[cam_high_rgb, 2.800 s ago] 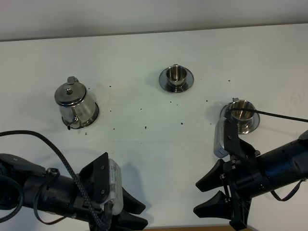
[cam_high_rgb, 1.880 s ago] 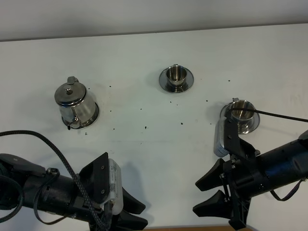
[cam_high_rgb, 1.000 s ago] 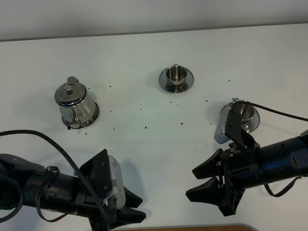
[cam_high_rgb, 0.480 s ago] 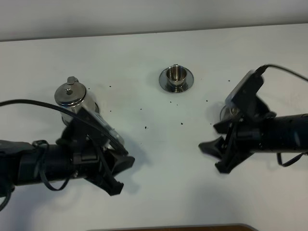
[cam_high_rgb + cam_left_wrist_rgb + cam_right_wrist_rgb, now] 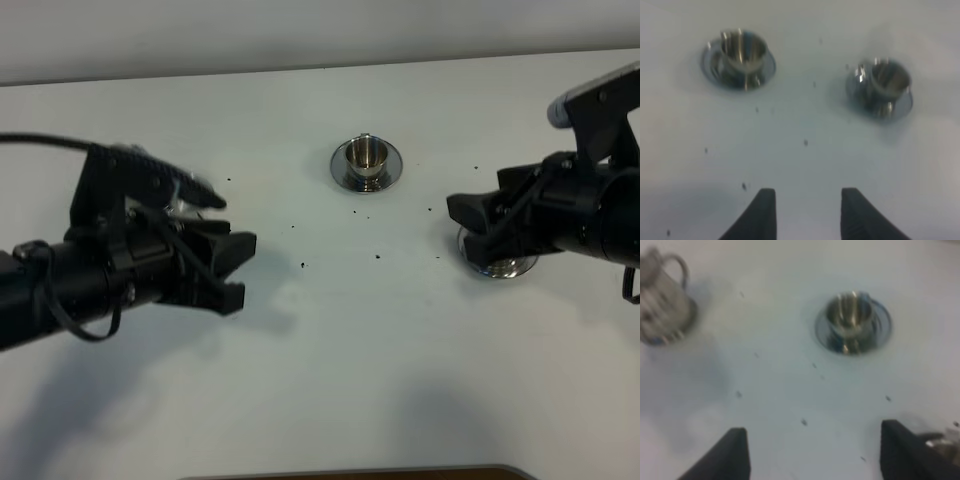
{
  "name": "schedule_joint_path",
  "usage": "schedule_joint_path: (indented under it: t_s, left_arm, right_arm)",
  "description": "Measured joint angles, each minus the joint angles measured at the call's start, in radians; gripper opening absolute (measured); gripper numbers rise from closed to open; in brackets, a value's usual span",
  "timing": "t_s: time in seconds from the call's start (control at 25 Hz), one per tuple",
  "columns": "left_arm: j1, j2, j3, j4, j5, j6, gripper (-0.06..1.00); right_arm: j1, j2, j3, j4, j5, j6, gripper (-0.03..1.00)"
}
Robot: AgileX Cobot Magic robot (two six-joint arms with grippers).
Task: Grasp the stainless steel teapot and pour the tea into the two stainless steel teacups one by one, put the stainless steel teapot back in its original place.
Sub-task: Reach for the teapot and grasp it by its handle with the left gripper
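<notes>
Both open, empty: left claw (image 5: 237, 270), right claw (image 5: 463, 228), farther forward than before.

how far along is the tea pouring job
Nothing looks done: the teapot stands ungrasped. In hand: the left pincer and right pincer hang open, empty. Left: grasping it, pouring into one teacup, then the other teacup, and returning it.

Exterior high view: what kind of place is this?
Probably a lab test bench: bare white table, the left gripper and right gripper over it, a steel teacup staged on its saucer.
</notes>
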Motion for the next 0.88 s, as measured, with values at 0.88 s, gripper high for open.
schedule_joint_path:
  t_s: [0.88]
  left_arm:
    - [0.0, -0.005, -0.386, 1.554, 0.536, -1.535, 0.37]
  right_arm:
    - [-0.021, -0.058, -0.334, -1.445, 0.901, 1.399, 0.54]
